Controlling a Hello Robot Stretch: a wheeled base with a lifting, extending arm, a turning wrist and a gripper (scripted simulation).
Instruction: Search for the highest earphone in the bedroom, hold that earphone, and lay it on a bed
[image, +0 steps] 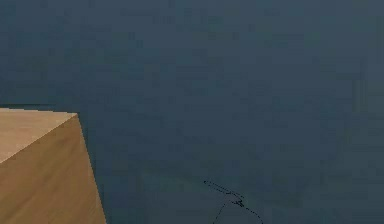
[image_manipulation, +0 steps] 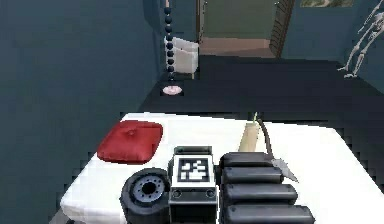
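White bed (image_manipulation: 320, 140) lies at the arm's reach, so the laying place is judged reached. The pincer (image_manipulation: 146, 195) shows against the mattress edge; its spread and load cannot be told, nor the earphone's place. Around: dark-blue wall (image: 220, 90) blocking ahead, wooden cabinet (image: 40, 170), red pillow (image_manipulation: 131, 140), tan stick (image_manipulation: 265, 140).

A deep blue-green painted wall (image: 230, 90) spans the forward view, with a tan wooden furniture corner (image: 40, 165) at its lower left. In the arm side view's centre, a white flat bed top (image_manipulation: 320, 150) carries a red square cushion (image_manipulation: 131, 140). Above it lies a small pink round disc (image_manipulation: 173, 90). At bottom centre is a white square marker (image_manipulation: 194, 168) with black marks.
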